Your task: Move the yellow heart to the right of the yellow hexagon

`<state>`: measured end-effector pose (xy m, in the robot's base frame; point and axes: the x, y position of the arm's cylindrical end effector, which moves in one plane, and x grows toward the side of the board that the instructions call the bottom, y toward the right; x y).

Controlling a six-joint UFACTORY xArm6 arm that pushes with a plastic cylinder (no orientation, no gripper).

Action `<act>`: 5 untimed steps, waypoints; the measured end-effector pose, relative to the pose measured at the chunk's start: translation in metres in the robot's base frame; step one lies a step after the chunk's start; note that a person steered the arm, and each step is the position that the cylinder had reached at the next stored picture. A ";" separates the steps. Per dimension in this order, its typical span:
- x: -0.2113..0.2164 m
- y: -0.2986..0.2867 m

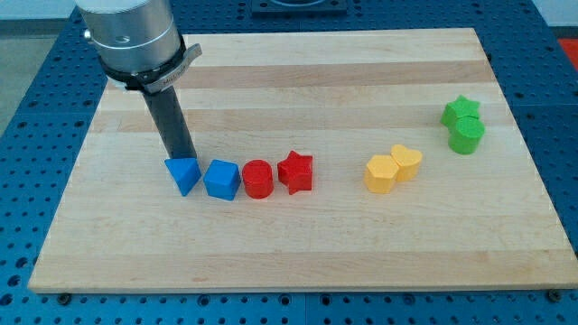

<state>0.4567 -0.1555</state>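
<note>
The yellow heart (pixel 407 162) lies right of the board's middle, touching the yellow hexagon (pixel 380 174), which sits at its lower left. My tip (pixel 182 156) is far to the view's left of both, at the top edge of the blue triangle (pixel 183 174). The dark rod rises from it to the silver arm body (pixel 131 36) at the view's top left.
A row runs along the board's middle: blue triangle, blue cube (pixel 221 180), red cylinder (pixel 257 179), red star (pixel 295 171). A green star (pixel 461 112) and green cylinder (pixel 467 135) touch near the right edge. The wooden board (pixel 298 244) lies on a blue perforated table.
</note>
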 end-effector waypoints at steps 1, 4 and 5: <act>-0.002 0.000; -0.012 0.103; -0.012 0.146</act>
<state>0.4451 -0.0094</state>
